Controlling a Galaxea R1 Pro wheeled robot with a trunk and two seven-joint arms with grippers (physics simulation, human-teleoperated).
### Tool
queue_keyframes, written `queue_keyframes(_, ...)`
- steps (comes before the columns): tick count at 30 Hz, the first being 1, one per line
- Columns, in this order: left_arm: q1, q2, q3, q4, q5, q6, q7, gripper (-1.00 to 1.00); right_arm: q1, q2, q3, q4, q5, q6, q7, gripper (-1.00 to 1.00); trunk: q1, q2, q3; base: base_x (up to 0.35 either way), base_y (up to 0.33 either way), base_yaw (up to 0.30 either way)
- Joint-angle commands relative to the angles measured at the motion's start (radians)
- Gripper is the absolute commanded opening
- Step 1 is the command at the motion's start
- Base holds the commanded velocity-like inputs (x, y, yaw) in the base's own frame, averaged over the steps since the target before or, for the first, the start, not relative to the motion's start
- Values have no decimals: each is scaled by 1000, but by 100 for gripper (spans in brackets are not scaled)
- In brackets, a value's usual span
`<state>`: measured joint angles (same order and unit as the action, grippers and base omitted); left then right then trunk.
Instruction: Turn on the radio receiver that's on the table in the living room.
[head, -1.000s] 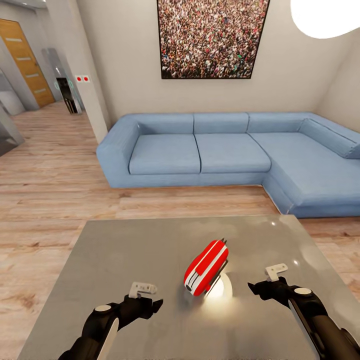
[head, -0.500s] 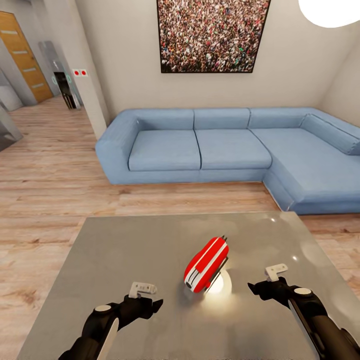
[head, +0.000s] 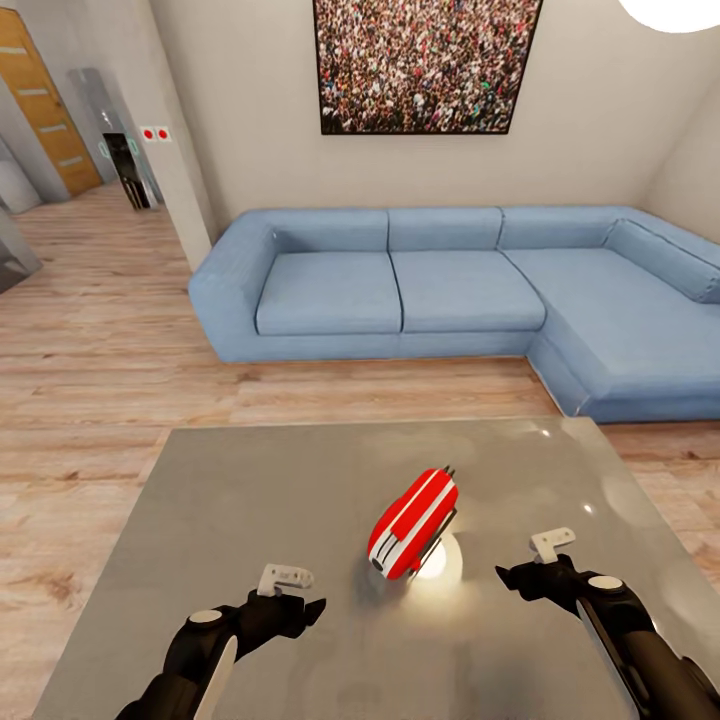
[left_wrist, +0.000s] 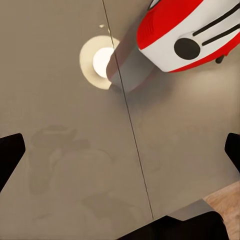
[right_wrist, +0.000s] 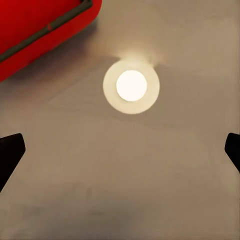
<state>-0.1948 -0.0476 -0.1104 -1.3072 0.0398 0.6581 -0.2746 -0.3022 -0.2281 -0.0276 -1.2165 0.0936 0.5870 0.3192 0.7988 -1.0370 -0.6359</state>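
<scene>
I see a blue L-shaped sofa (head: 440, 300) against the beige wall, and directly above it hangs a framed crowd photo (head: 425, 62). Left of the sofa, past a wall corner carrying 2 red switches (head: 154, 134), a wooden door (head: 40, 98) stands at the far end of the light wood floor (head: 90, 330). Above the sofa's right end a white pendant lamp (head: 680, 10) shows.

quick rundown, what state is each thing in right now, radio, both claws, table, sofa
radio receiver: on the table, tilted, untouched by either claw
left claw: open, empty, over the table on one side of the radio
right claw: open, empty, over the table on the radio's other side
table: glossy top, mirrors the lamp as a bright spot by the radio
sofa: unoccupied, beyond the table
</scene>
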Motion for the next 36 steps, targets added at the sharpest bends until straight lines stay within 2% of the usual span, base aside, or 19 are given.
queue_keyframes(1, 0, 0, 0, 0, 0, 0, 0, 100, 0, 0, 0, 0, 0, 1, 0, 100, 0, 0, 0, 0, 0, 0)
queue_keyframes(36, 0, 2, 0, -1, 3, 0, -2, 100, 0, 0, 1, 0, -1, 8, 8, 100, 0, 0, -3, 0, 0, 0)
